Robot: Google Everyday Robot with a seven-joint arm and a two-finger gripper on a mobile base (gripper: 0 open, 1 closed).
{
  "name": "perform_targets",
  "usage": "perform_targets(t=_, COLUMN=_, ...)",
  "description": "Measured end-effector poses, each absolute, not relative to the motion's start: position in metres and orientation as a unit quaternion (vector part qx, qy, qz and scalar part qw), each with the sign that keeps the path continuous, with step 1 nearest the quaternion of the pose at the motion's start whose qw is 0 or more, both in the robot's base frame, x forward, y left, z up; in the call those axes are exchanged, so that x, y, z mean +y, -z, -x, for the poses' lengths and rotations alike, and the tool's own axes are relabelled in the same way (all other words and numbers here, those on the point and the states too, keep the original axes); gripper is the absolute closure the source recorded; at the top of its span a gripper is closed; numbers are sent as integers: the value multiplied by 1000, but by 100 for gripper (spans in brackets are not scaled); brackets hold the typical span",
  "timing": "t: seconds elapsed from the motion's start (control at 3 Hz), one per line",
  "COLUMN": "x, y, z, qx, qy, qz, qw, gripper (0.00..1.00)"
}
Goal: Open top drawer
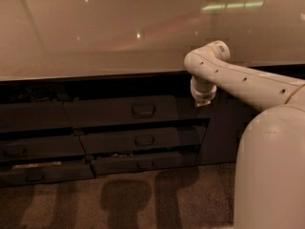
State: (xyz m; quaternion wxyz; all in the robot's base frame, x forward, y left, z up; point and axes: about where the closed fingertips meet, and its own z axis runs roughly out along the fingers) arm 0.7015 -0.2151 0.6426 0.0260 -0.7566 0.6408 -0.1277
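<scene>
Gripper (203,100) hangs under the counter (95,42) edge at the right end of the top drawer (100,112), well right of its handle (143,110). It is closing; whether it is holding anything cannot be told. The drawer looks shut, so this is likely the approach: move left, then hook the handle. Two lower drawers (143,140) sit beneath, with a cabinet door (224,132) on the right. Nothing seems to bar the way.

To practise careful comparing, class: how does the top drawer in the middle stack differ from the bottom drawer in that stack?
The top drawer has a taller, wider front; the bottom drawer is shorter and narrower. The top drawer sits right under the counter; the bottom drawer is by the floor. The gripper hangs at the top drawer's right end, well above the bottom drawer. Both are dark grey with a small centred loop handle.
</scene>
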Motion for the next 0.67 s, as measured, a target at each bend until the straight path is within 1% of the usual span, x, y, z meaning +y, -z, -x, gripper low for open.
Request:
perform_targets(t=0.33, x=-215, y=-643, z=-702, qx=641, qy=128, qz=757, qw=26, gripper=100)
perform_targets(t=0.67, x=-215, y=-643, z=-701, qx=641, qy=128, qz=757, qw=26, gripper=100)
